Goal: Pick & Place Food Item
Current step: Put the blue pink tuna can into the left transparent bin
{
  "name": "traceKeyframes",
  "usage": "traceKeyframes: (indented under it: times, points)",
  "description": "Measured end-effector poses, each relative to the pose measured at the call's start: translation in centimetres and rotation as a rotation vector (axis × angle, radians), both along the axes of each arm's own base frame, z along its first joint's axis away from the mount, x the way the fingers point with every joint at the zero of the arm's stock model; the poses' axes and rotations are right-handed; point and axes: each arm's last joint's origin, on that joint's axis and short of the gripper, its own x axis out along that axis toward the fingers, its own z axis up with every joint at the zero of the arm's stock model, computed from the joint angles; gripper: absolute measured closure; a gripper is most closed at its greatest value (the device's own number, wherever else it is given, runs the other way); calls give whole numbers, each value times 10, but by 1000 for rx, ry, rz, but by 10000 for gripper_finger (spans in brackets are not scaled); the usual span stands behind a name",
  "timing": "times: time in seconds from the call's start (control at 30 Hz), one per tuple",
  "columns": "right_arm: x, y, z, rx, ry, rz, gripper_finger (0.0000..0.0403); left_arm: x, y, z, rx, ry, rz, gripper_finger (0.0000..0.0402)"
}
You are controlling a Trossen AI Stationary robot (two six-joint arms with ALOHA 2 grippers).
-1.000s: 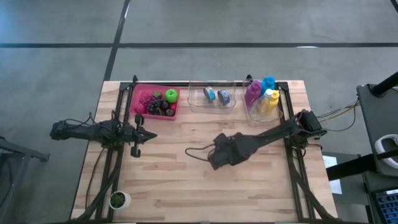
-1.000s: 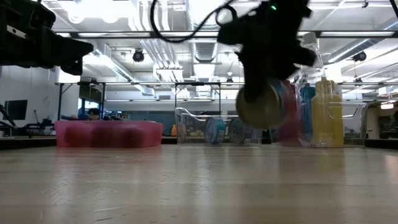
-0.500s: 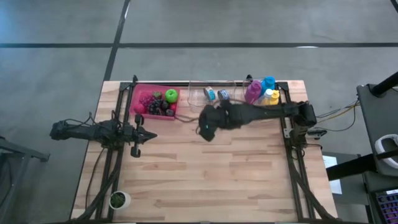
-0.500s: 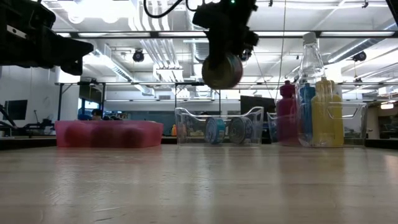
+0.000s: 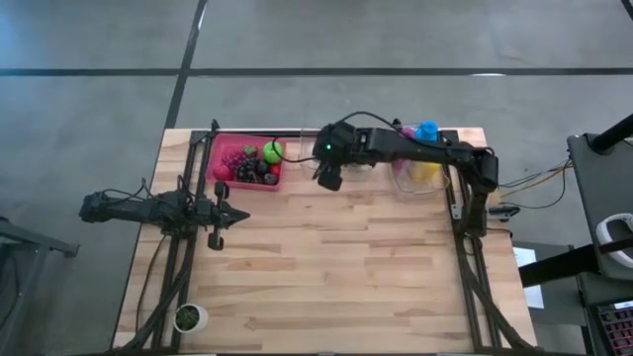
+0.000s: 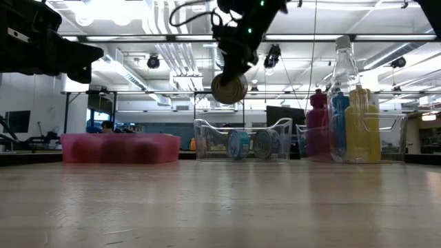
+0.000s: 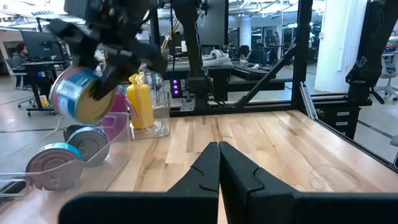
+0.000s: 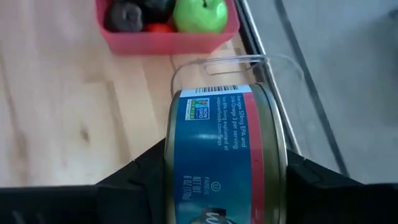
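Observation:
My right gripper (image 5: 329, 175) is shut on a tin can (image 8: 227, 149) with a blue and red label and gold ends. It hangs high over the near left part of a clear bin (image 5: 314, 164) at the far edge, where two similar cans (image 6: 239, 145) stand on edge. The held can also shows in the low view (image 6: 229, 88) and the left wrist view (image 7: 78, 94). My left gripper (image 7: 219, 163) is shut and holds nothing; it points level at the table's left side (image 5: 243, 214). My right gripper pinches the can between its two fingers, one finger (image 8: 134, 180) on each flat gold end (image 7: 99, 102). The fingers slant down from the table's right. The can hangs lifted clear, its axis level and its labelled side (image 8: 217, 124) toward the wrist camera.
A pink bin (image 5: 222, 169) with a green apple and dark fruit stands left of the clear bin. A clear bin of coloured bottles (image 5: 420, 153) stands to its right. A small cup with a plant (image 5: 188, 317) sits at the near left. Bare wood (image 5: 336, 257) fills the middle.
My right gripper has carried the can from over the table's middle up and toward the far edge and the left, to above the clear bin. Its wrist has rolled, turning the can about. The grip has stayed shut on the can.

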Motion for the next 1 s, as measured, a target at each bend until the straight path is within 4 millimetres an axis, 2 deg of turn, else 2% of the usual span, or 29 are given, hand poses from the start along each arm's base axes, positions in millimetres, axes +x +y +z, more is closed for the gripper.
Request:
traceKeyframes:
  times: [0.13,0.27,0.5,0.67,1.0]
  points:
    - [2,-21,-20,-30,51,70,201,0,0,0,0,1,0,398]
    - [9,-38,-34,-29,40,101,202,0,0,0,0,1,0,398]
    - [14,-53,-57,23,70,119,207,0,0,0,0,1,0,398]
    - [12,-60,-62,26,81,108,192,0,0,0,1,1,0,398]
    - [13,-59,-63,36,67,104,187,0,0,0,3,1,0,398]
